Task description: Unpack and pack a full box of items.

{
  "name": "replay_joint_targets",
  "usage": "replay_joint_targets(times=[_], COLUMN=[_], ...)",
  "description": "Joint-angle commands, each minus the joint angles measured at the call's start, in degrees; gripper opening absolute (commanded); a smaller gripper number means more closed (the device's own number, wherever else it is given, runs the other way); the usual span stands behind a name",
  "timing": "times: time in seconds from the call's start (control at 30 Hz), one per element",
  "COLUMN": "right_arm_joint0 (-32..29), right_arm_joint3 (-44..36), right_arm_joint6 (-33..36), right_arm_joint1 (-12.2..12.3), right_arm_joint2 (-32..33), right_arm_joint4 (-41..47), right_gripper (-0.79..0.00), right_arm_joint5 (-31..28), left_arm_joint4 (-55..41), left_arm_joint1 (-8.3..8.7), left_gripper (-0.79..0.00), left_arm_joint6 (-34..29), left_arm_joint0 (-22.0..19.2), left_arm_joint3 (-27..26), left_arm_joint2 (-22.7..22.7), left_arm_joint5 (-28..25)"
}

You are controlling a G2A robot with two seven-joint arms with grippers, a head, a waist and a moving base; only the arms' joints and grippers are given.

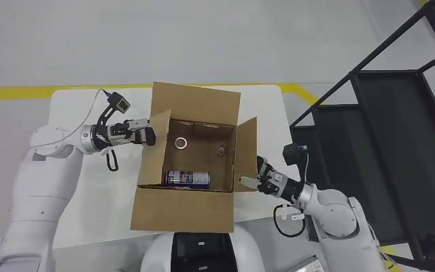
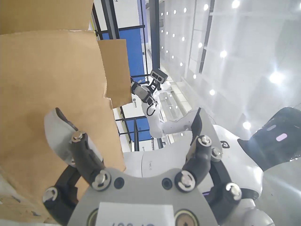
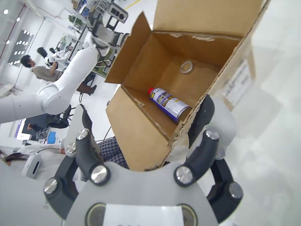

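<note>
Right gripper (image 3: 144, 118): fingers spread wide, clenching nothing. The ragged edge of the box's right flap (image 3: 235, 81) runs between them, with one finger just beside the flap's outer face.
Left gripper (image 2: 127, 118): fingers released and wide apart. One lies across the brown outer face of the left flap (image 2: 58, 71) and the other stands out in free air. Whether the first touches the cardboard I cannot tell.
Box (image 1: 182, 207): open on the white desk (image 1: 81, 109), flaps turned out, between the two arms.
Spray can (image 3: 169, 103): on its side on the box floor, along the wall nearest the robot. The right wrist view shows its red cap.
Ring (image 1: 181, 143): small and round, flat on the floor toward the far left corner — apart from the can.
Small dark item (image 1: 219, 150): seen from above near the right wall — too small to name.
Left wrist view: looks past the left flap's outside to the other arm at the opposite flap.
</note>
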Motion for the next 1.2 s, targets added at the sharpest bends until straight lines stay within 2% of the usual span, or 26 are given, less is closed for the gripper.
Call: replay_joint_targets(times=[0.0,0.23,0.37,0.47,0.67,0.9,1.03,1.17], right_arm_joint0=[1.8,9.4,13.8,16.1,16.4,11.7,11.7,11.7], right_arm_joint3=[0.8,3.7,7.5,9.6,9.9,1.6,1.6,1.6], right_arm_joint6=[0.7,5.6,6.3,6.2,4.9,1.0,1.0,1.0], right_arm_joint1=[0.1,0.3,0.0,0.0,0.6,1.8,1.8,1.8], right_arm_joint2=[-1.9,-13.2,-19.9,-22.4,-21.6,-15.7,-15.7,-15.7], right_arm_joint4=[1.3,-3.9,-10.1,-12.8,-14.9,-11.8,-11.8,-11.8], right_gripper=[0.0,0.0,0.0,0.0,0.0,0.0,0.0,0.0], right_arm_joint5=[0.4,2.9,6.5,8.5,11.2,7.9,7.9,7.9], left_arm_joint4=[0.7,4.8,8.4,9.8,12.1,7.9,6.0,5.9], left_arm_joint1=[-0.12,-0.28,-0.23,-0.19,0.19,1.1,1.62,1.64], left_gripper=[0.0,0.0,0.0,0.0,0.0,0.0,0.0,0.0], left_arm_joint6=[0.0,0.8,0.4,0.5,0.3,-2.3,-2.2,-2.1], left_arm_joint0=[-0.5,-1.8,-2.6,-3.1,-3.5,-5.1,-6.3,-6.3], left_arm_joint3=[0.4,0.8,0.5,0.4,0.4,1.9,3.1,3.1], left_arm_joint2=[0.8,3.2,4.7,5.3,5.3,1.6,-0.9,-1.0], left_arm_joint5=[0.0,0.5,1.1,1.1,1.0,0.7,-0.1,-0.1])
